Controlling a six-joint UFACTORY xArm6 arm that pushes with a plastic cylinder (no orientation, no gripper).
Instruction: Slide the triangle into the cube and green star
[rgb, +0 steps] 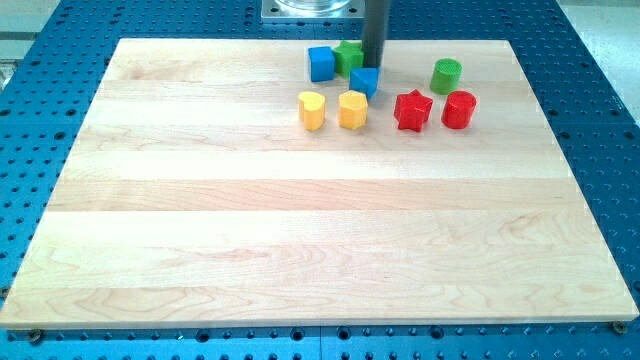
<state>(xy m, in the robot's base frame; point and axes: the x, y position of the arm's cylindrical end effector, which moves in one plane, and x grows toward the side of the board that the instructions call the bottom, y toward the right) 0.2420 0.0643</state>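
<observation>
The blue triangle (365, 81) lies near the view's top, just right of centre. The blue cube (320, 63) stands to its upper left. The green star (348, 55) sits between them, touching the cube, partly hidden by my rod. My tip (373, 66) rests at the triangle's upper right edge, right beside the green star.
A yellow block (312, 109) and a yellow hexagon (352, 109) lie below the triangle. A red star (412, 109) and a red cylinder (458, 109) lie to the right, with a green cylinder (446, 75) above them. The board's top edge (200, 41) is close behind.
</observation>
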